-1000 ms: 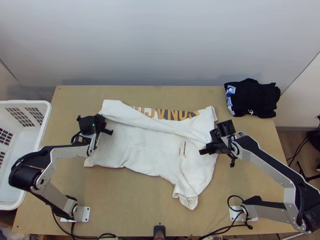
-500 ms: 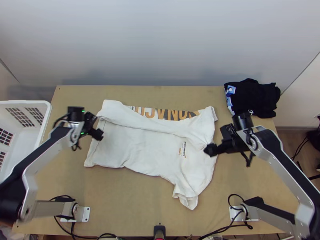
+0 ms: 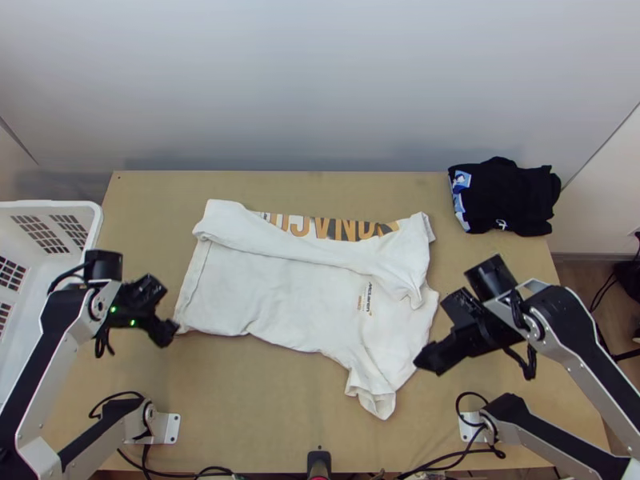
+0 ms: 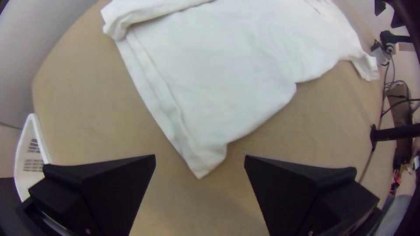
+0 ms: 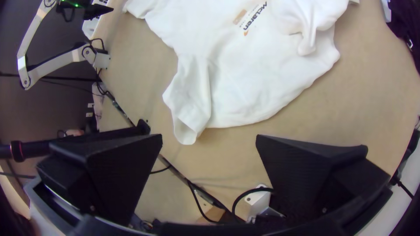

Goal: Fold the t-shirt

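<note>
The white t-shirt lies across the middle of the table, its far long side folded over toward the near side, with orange and dark lettering behind the fold. One sleeve sticks out at its near right. My left gripper is just left of the shirt's near left corner; in the left wrist view the left gripper stands open with no cloth between its fingers. Off the shirt's right side is my right gripper; in the right wrist view the right gripper is open too, away from the sleeve.
A white plastic basket stands at the table's left edge. Folded dark clothing lies at the back right corner. A black post rises at the near edge between the arm bases. Bare wood lies in front of the shirt.
Both grippers have come off the shirt: the left moved left and toward the near edge, the right toward the near edge. The fold's right end now lies uncovered on the shirt.
</note>
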{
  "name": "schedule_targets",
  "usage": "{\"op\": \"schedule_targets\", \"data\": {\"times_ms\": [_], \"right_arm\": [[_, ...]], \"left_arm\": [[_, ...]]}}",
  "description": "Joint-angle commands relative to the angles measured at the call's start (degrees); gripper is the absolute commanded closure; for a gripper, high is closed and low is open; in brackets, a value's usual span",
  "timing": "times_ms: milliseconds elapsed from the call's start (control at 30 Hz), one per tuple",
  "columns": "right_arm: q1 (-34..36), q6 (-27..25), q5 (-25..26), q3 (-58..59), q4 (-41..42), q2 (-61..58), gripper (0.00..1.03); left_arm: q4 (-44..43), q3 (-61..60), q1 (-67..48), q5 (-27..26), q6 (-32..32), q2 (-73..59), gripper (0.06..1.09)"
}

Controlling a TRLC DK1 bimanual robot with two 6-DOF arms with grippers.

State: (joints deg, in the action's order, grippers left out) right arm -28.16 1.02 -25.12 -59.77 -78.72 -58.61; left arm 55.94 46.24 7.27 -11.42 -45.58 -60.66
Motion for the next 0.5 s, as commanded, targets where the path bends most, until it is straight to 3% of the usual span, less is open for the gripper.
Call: {"op": "schedule_targets", "data": {"times_ms": [0, 467], "right_arm": [[-4.09, 0.74, -0.80, 2.38, -3.11, 1.83, 0.04], [-5.76, 0.74, -0.80, 0.53, -3.11, 1.66, 0.04]], "left_arm": [[8.04, -3.70, 4.77, -7.65, -3.64, -0.07, 0.10], [-14.81, -14.16, 7.23, -9.85, 2.87, -3.14, 0.11]]}}
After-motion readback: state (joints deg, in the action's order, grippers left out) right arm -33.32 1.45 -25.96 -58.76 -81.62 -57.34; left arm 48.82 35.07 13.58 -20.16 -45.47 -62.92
